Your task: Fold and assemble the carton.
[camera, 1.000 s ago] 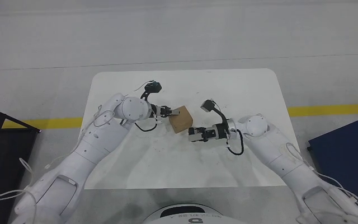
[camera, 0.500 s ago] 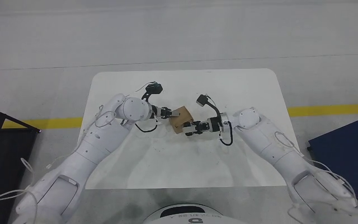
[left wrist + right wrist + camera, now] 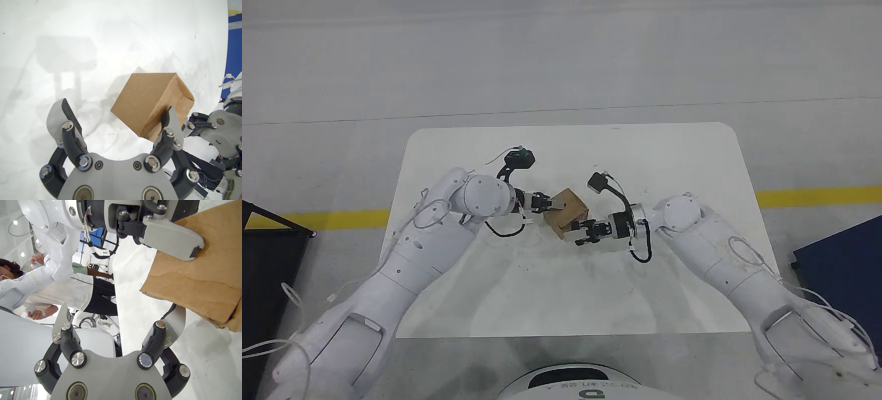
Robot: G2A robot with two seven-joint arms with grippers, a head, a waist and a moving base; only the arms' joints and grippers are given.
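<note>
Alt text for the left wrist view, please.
A brown carton sits on a white table, with the open left gripper touching its side with one finger. The right gripper is close at the carton's other side.

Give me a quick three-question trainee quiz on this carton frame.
1. True or false: the left gripper is shut on the carton.
2. Where on the table is the carton? A) near the middle, between the grippers B) at a corner C) hanging over an edge
3. Short answer: is the right gripper open or shut?

Key: 1 false. It is open, with one finger against the carton's edge. 2 A. 3 open.
</note>
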